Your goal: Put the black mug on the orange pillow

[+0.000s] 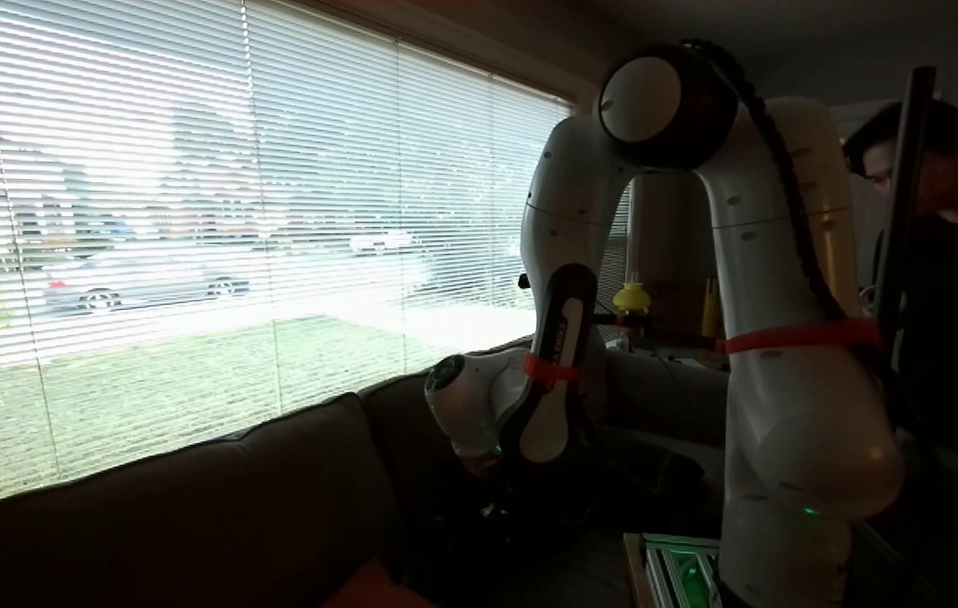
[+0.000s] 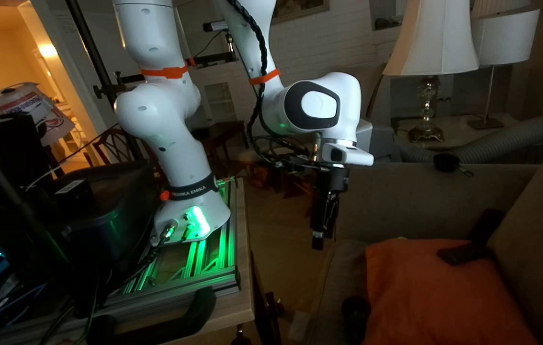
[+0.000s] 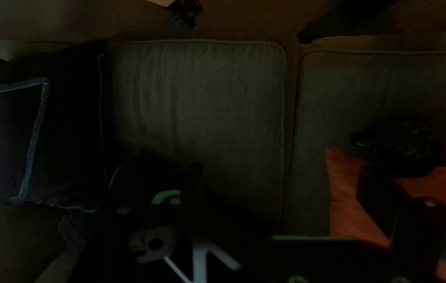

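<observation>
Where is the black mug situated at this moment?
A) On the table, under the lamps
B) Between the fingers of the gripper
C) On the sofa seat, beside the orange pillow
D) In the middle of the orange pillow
C: an exterior view shows the black mug on the sofa seat, next to the side edge of the orange pillow.
</observation>
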You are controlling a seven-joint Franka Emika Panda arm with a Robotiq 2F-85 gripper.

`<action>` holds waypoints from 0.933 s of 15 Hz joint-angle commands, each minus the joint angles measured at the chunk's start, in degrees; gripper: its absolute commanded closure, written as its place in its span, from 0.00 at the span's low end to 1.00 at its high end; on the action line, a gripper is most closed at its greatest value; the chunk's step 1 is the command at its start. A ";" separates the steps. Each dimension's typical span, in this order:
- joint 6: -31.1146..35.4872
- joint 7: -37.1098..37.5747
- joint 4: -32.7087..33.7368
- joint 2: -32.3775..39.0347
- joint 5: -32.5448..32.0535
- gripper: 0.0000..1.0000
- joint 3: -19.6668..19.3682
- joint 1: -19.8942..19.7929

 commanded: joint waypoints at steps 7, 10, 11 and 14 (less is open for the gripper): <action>6.16 18.06 0.42 2.58 -17.12 0.00 -6.46 2.73; 7.69 30.94 2.39 6.32 -24.84 0.00 -12.04 6.67; 8.63 34.82 2.92 8.70 -25.49 0.00 -12.44 6.98; 9.91 45.09 3.17 17.28 -24.32 0.00 -10.21 6.63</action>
